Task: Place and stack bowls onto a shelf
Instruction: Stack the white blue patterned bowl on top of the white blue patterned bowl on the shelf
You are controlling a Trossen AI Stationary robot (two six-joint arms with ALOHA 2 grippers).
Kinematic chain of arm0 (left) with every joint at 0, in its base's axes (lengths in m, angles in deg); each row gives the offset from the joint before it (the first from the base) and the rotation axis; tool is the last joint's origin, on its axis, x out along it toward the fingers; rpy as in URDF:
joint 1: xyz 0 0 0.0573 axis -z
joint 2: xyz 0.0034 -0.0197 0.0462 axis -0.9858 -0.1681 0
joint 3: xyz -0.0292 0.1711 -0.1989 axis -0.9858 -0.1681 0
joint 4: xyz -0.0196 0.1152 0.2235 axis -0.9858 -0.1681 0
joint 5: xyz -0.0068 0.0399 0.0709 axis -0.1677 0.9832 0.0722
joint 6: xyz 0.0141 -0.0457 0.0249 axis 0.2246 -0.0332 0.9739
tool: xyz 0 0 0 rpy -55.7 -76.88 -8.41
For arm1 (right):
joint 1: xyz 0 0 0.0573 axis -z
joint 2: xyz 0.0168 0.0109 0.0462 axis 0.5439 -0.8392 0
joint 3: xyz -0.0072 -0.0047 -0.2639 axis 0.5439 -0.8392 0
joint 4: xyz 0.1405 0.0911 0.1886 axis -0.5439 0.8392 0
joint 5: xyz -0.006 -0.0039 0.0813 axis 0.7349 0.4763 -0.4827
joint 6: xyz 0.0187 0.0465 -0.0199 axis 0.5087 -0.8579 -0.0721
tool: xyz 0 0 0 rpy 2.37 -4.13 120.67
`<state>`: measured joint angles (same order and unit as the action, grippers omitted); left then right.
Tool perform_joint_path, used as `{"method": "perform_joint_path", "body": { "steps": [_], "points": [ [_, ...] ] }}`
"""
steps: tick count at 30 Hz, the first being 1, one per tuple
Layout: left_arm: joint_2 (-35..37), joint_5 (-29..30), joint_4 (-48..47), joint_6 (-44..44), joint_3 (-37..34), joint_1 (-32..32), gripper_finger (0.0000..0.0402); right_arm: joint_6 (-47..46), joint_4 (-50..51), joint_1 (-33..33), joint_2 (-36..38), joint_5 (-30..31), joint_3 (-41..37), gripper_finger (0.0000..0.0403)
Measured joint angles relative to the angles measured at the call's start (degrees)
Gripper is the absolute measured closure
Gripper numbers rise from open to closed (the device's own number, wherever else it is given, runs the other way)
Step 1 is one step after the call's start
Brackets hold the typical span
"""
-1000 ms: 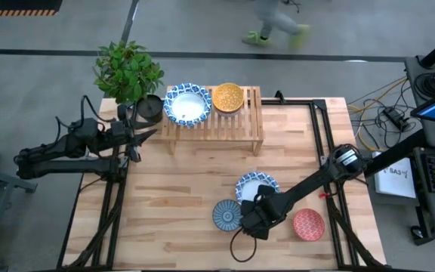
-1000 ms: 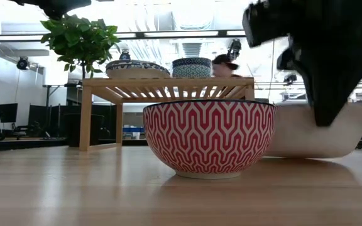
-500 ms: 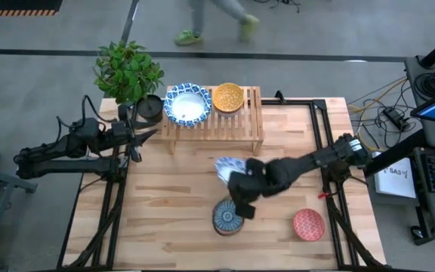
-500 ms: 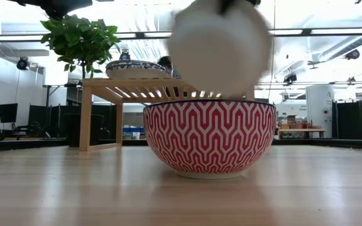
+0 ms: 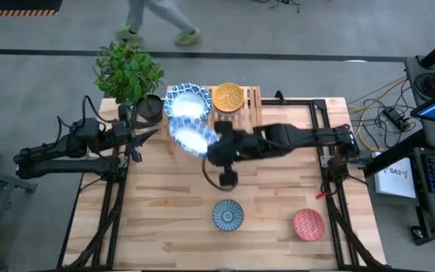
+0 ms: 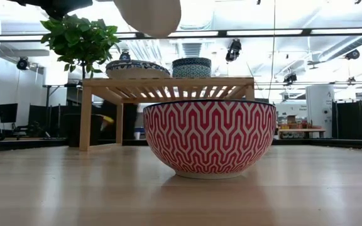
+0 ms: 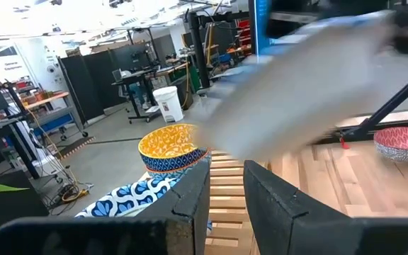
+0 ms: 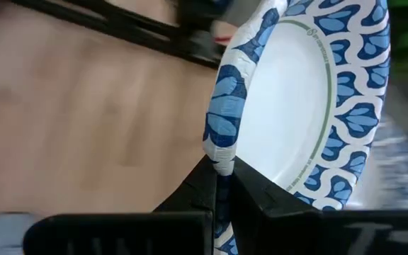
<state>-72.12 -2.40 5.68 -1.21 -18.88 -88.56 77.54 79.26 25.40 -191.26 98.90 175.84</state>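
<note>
- Right end effector is pinched shut on the rim of a white blue-rimmed bowl, held in the air at the shelf front.
- Left end effector, jaws slightly apart and empty, waits beside the plant pot.
- 3 bowls sit on the shelf; 2 on the bench.

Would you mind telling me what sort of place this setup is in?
Probably a robotics lab or workshop in a large industrial hall. The left wrist view shows black partitions and workbenches on a concrete floor; the low view shows an open ceiling with strip lights; cables lie beside the table.
</note>
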Motion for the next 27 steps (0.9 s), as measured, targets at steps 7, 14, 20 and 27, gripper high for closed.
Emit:
{"method": "perform_joint_path", "body": {
  "steps": [7, 14, 20, 27],
  "points": [
    [0.59, 0.0, -0.1, 0.0, 0.34, 0.0, 0.0332, 21.05, -5.51, 6.06, -1.92, 7.49, 0.24, 0.039],
    [1.21, -0.01, -0.15, 0.0, 0.47, 0.0, 0.0332, 35.45, -12.81, 11.92, -5.79, 9.12, 0.26, 0.039],
    [3.33, -0.02, -0.21, 0.0, 0.5, 0.01, 0.0332, 36.77, -12.78, 15.15, -8.46, 9.08, 0.26, 0.039],
    [5.99, -0.02, -0.78, 0.0, 0.24, 0.0, 0.0332, 39.47, -13.12, 15.74, -11.2, 9.66, 0.24, 0.0387]
  ]
}}
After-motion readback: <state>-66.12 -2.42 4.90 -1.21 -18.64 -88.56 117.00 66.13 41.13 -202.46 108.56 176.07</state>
